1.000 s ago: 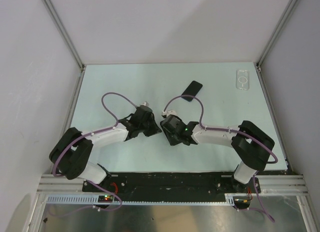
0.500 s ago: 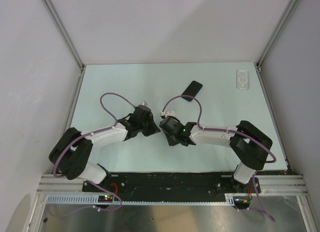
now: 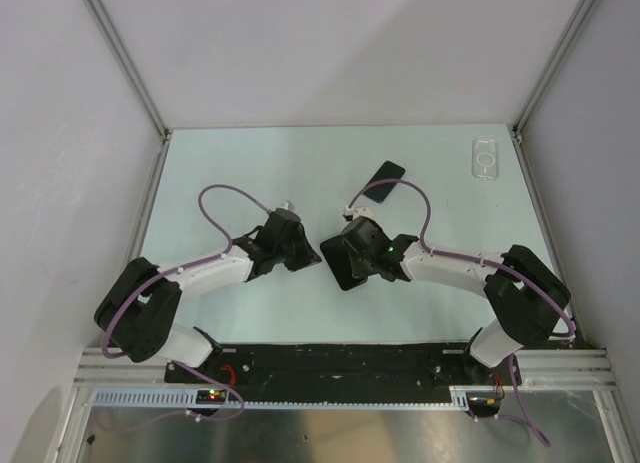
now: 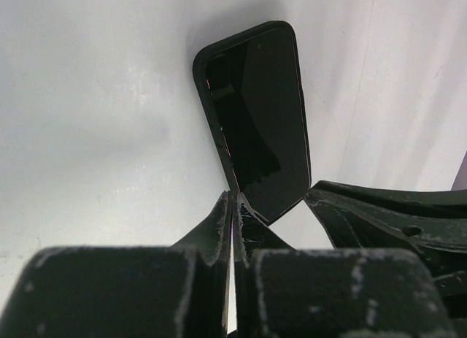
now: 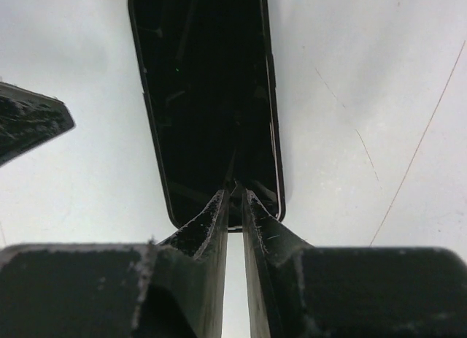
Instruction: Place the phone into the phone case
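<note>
Pale green table (image 3: 250, 163); left gripper (image 4: 233, 201) has its fingers pressed together, tips at a corner of the phone (image 4: 263, 119); right gripper (image 5: 234, 188) likewise closed, tips at the phone's end; second phone (image 3: 383, 181) lies just beyond; phone case (image 3: 485, 159) lies in the far right corner, well apart.

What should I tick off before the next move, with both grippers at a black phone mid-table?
1. The left gripper is shut: ok; its tips meet a corner of the near phone.
2. The right gripper is shut: ok; its tips lie over that phone's end.
3. Either gripper clamps the near phone: cannot tell.
4. The phone case lies free: ok, alone at the far right corner of the table.
5. The second phone is untouched by the grippers: ok, it lies beyond them.
6. The near phone is seated in the phone case: not ok, they are far apart.
</note>
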{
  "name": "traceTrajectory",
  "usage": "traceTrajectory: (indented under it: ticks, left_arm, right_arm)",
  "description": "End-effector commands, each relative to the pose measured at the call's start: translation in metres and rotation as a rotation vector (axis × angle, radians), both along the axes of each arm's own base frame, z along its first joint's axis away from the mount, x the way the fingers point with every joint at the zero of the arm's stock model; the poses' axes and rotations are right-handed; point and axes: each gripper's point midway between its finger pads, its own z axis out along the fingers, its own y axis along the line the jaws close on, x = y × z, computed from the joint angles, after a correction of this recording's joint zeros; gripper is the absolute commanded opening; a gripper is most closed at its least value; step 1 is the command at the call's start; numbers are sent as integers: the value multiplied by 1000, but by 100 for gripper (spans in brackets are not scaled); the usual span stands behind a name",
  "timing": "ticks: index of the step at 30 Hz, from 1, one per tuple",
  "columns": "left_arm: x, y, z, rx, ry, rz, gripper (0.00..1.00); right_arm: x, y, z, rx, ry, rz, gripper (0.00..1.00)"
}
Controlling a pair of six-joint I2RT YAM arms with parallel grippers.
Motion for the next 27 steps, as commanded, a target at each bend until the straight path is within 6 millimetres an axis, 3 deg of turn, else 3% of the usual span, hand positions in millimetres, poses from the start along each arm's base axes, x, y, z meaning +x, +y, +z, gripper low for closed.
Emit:
traceTrajectory:
  ticks: [1,18,27]
  left_arm:
    - [2,1,7,-5,-30,-12,1]
    - [2,0,8,-10,-28,-14,1]
    - [4,1,9,-4,-38,-12,2]
  right_arm:
    - [-2,-8,-4,-5,0,-9,17]
    - [-13,-27,-38,-54,66,-63,12]
    - [-45,-39,-74,-67,160,-118,10]
